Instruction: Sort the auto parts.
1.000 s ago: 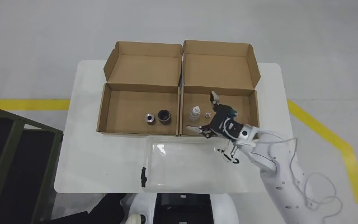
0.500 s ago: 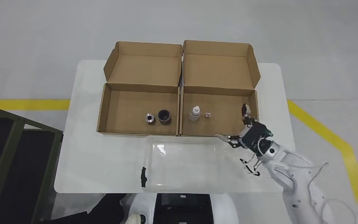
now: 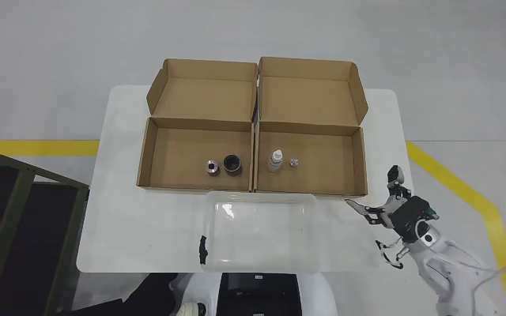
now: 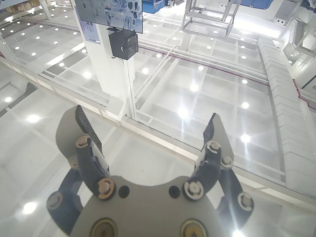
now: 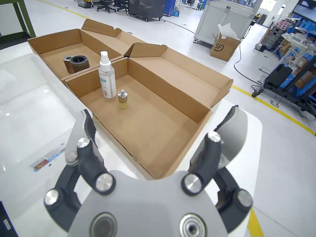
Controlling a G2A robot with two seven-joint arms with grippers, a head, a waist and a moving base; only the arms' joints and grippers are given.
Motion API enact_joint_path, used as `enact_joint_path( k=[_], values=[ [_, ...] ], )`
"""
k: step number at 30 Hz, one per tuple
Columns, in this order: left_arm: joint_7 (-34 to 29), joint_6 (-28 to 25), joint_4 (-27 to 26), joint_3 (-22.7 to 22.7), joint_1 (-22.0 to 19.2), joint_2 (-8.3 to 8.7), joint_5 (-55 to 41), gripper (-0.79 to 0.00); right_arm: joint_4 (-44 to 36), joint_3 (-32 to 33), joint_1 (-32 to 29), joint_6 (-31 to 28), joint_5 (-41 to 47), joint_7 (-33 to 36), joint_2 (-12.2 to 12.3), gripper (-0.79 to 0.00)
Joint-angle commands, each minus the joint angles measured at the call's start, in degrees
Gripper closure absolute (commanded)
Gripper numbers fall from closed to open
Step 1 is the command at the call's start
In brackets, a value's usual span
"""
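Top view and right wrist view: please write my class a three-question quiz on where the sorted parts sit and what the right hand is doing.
1. True or false: the spray bottle stands upright in the right box, beside the capped vial.
2. Choose one. The right hand is: A) shut on the bottle; B) open, holding nothing; C) shut on a ring.
3. Fill in, using the robot's own side: the black ring and the metal cylinder sit in the ___ box.

Key:
1. True.
2. B.
3. Left; they are in the left box.
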Motion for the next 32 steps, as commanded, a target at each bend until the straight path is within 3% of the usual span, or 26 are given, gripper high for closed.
enact_joint_path(
  k=[1,11,32],
  values=[
    [0.0,0.0,0.0,0.0,0.0,0.0,0.0,-0.785,0.0,1.1,-1.3,-0.3,0.0,-1.0,0.1,-0.785],
    [0.0,0.0,0.0,0.0,0.0,0.0,0.0,-0.785,0.0,3.7,-4.3,-0.7,-0.5,-4.0,0.4,-0.785],
    [0.0,0.0,0.0,0.0,0.0,0.0,0.0,-0.784,0.0,3.6,-4.1,-2.7,-0.9,-3.7,0.7,-0.785]
  ],
)
